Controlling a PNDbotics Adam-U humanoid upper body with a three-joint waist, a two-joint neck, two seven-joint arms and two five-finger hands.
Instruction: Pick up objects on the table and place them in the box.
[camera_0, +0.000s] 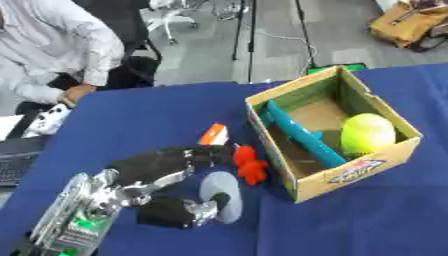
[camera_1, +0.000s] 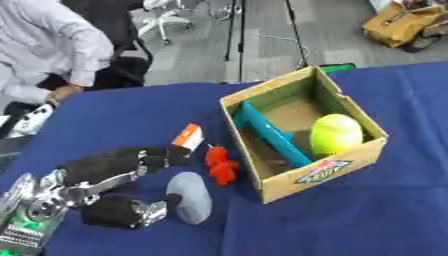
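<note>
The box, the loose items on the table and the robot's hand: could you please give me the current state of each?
Box: open, upright on the blue table.
Yellow-green ball: inside the box.
Teal piece: inside the box, lying diagonally across it.
Red object: on the table, beside the box.
Orange-and-white object: on the table.
Grey oval object: on the table, between thumb and fingers.
Left hand: fingers extended, not closed.

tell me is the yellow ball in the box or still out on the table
In. The yellow ball sits inside the box, beside a teal object.
</note>
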